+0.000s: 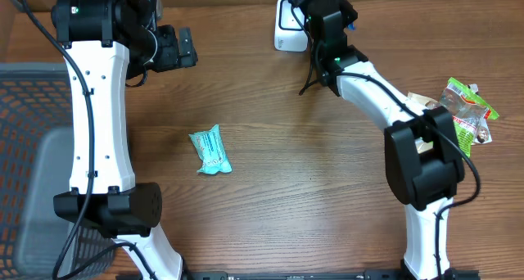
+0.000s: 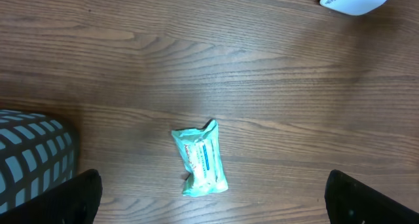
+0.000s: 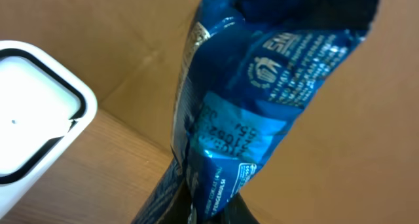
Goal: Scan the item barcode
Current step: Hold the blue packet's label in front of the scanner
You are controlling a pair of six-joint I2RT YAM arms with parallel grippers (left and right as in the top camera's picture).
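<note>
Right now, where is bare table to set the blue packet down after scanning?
Widest free patch: the wood between the teal packet and the right arm. Also open: the strip between the left tool and the scanner. Crowded: the right edge by the snack pile, and the left side by the basket.

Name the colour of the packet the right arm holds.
The packet is blue, white-printed; right wrist view.

Wooden table (image 1: pixel 311 190), carrying: one teal packet (image 1: pixel 210 151), left of centre; white scanner (image 1: pixel 285 30), far edge; green snack packets (image 1: pixel 468 110), right edge.
</note>
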